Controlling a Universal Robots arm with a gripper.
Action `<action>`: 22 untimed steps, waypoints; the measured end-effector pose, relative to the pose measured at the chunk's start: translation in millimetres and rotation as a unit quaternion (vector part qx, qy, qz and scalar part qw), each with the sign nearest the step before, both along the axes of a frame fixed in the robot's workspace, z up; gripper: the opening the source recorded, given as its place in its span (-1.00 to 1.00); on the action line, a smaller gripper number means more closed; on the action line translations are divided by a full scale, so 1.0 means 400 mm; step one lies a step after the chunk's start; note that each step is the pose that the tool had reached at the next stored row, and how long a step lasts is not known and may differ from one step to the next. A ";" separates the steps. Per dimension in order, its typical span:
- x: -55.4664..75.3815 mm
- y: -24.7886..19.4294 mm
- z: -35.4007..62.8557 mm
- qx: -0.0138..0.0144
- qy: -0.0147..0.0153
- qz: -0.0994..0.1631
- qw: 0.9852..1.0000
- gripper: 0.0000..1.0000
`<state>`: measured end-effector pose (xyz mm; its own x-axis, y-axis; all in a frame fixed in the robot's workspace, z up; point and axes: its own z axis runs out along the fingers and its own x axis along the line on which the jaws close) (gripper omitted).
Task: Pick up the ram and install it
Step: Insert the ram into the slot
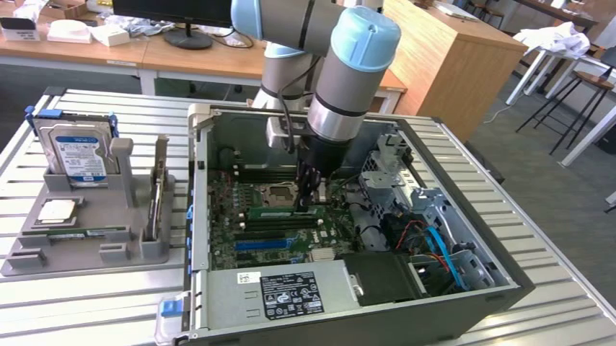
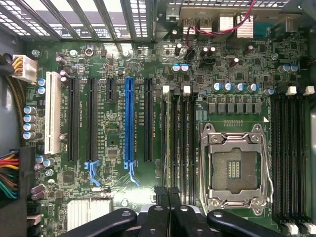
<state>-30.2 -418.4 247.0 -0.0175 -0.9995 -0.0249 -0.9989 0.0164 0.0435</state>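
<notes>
Slatted metal table (image 1: 86, 303), in a workshop with wooden desks (image 1: 452, 65) behind, carries an open computer case (image 1: 433, 321) lying on its side. Toward the exterior view's left sits a gray parts holder (image 1: 86, 256). The exterior view gives you the layout: the holder keeps a hard drive (image 1: 77, 155) standing and a spare green memory stick (image 1: 82, 232) lying flat, well apart from the case. Your arm (image 1: 347, 79) reaches straight down into the case, and the gripper (image 1: 310, 204) meets the motherboard just beside the processor socket (image 1: 281, 192). The ram (image 1: 279, 213) stands on edge along the memory slots there, with the gripper at its end nearer the exterior view's right. From this angle you cannot tell whether the tips pinch the ram or only touch it. The wrist view gives you the detail that the arm covers outside. The two black fingers (image 2: 160, 202) are drawn tight together with no gap between them. They hang over a bank of black memory slots (image 2: 180, 143), which lies between the socket and a long blue expansion slot (image 2: 129, 118). Farther across the board you get a white slot (image 2: 52, 116) and a bundle of coloured wires (image 2: 9, 175) at the case wall.
</notes>
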 end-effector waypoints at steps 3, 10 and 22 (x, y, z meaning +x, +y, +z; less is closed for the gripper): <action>0.000 0.000 -0.003 0.000 0.000 0.000 1.000 -0.77; -0.004 0.000 -0.004 0.000 0.000 0.000 1.000 -0.77; -0.005 0.000 -0.023 0.000 -0.001 0.000 1.000 -0.77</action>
